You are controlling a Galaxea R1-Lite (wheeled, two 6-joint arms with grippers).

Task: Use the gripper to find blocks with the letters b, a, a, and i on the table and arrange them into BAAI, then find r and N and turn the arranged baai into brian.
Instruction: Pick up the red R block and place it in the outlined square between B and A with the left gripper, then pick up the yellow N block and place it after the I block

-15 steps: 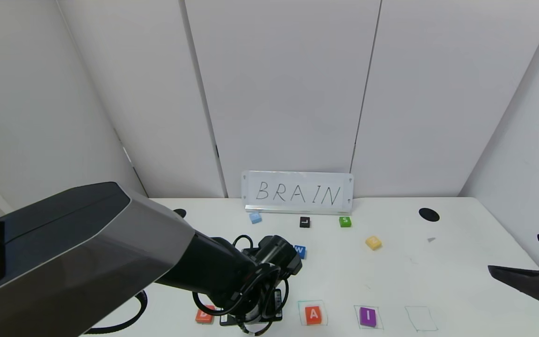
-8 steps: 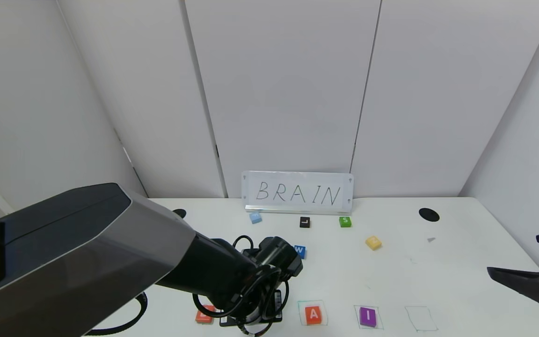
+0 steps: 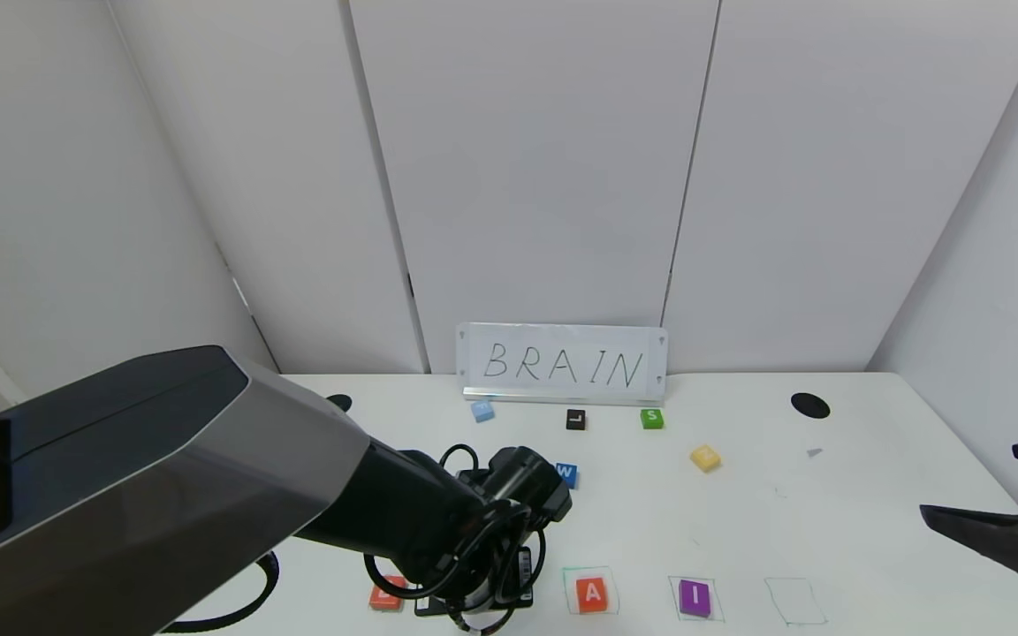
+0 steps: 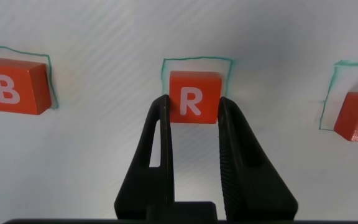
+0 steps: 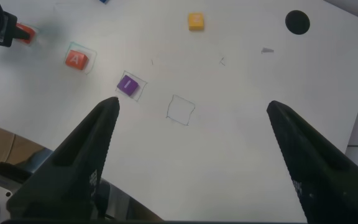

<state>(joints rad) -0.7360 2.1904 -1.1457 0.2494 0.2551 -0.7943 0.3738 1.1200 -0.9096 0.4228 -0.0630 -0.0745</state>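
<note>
Inside its green square (image 4: 197,60), r (image 4: 193,97) clenched by left claw (image 4: 193,118); right claw (image 5: 191,115) spread.

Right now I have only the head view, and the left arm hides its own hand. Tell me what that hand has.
Observer: The left hand is shut on the orange-red R block, one finger on each side.
Operator: Give me its position against the drawn marks.
Observer: The left wrist view shows the R inside a green drawn square.
Operator: Name the half-hidden block beside it.
Observer: It is the B block, lying in its own green outline, apart from the R.
</note>
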